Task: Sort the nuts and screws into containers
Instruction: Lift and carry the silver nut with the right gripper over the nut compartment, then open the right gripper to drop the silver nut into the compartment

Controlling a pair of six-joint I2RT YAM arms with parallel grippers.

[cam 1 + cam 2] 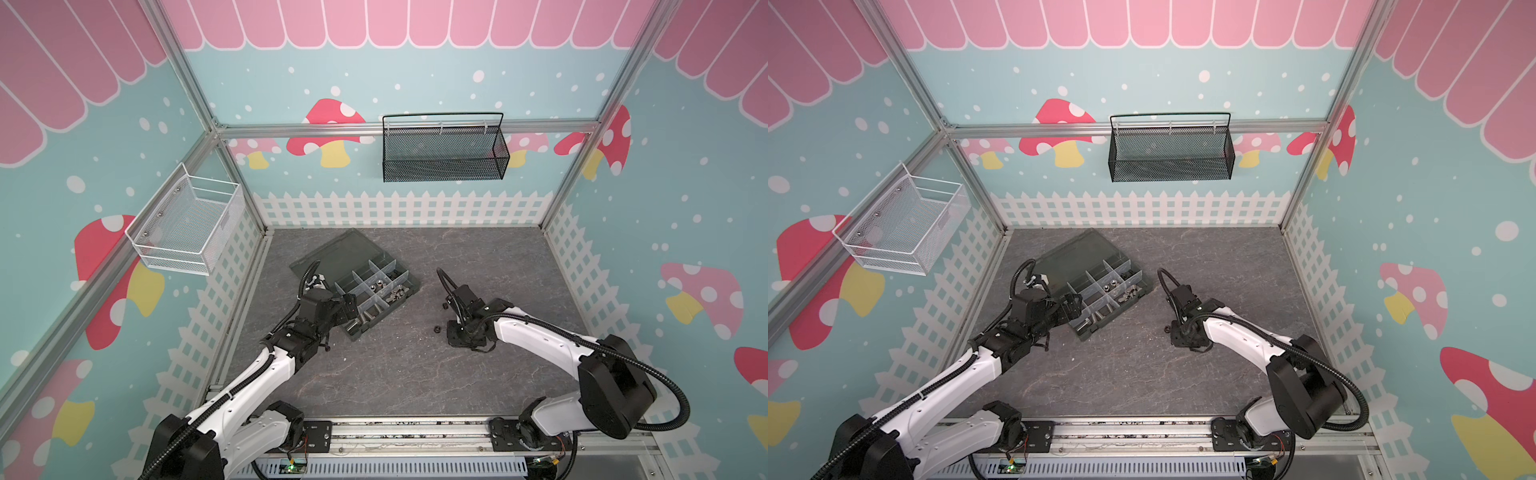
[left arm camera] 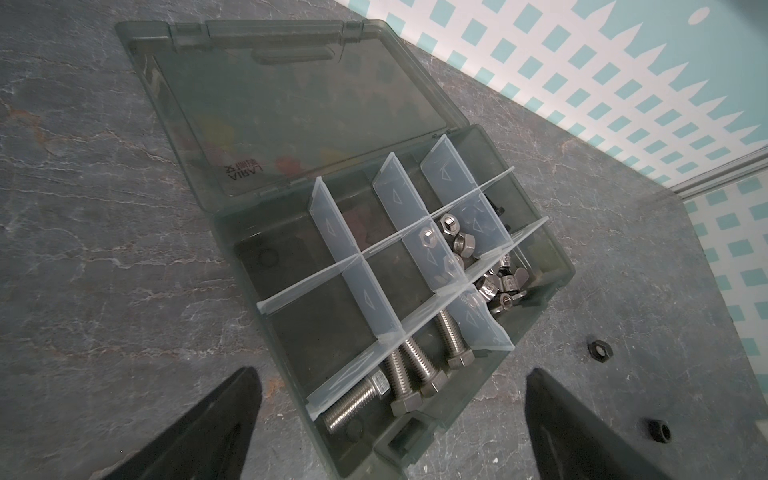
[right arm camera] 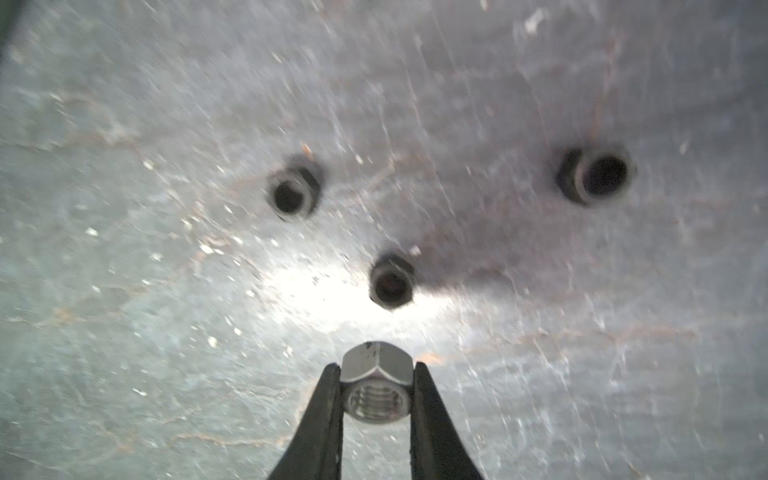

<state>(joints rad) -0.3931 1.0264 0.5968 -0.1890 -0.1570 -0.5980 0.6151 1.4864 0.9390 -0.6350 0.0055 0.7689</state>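
A grey, stone-patterned desk [image 1: 415,374] carries a dark translucent organiser box [image 1: 376,269]. The box's flat lid [image 2: 291,104] lies folded fully open on the side away from the left tool [image 2: 392,376]. Pale dividers [image 2: 332,224] split the box into small compartments [image 2: 324,324].

The left tool hangs over the near end of the box, its two black fingers [image 2: 232,415] spread wide and holding nothing. Four silver screws [image 2: 417,365] lie in the compartment directly ahead of it. Farther ahead, one compartment holds silver hex nuts [image 2: 455,239] and the one beside it holds silver wing nuts [image 2: 505,286].

The right tool [image 3: 376,374] sits low over bare desk, well apart from the box. Its tips pinch the flat sides of one silver nut [image 3: 376,361], whose threaded hole faces the wrist camera. Whether that nut is clear of the desk cannot be told. Just beyond the tips, three black nuts [image 3: 392,280] lie loose on the desk, apart from one another and blurred in the wrist view.
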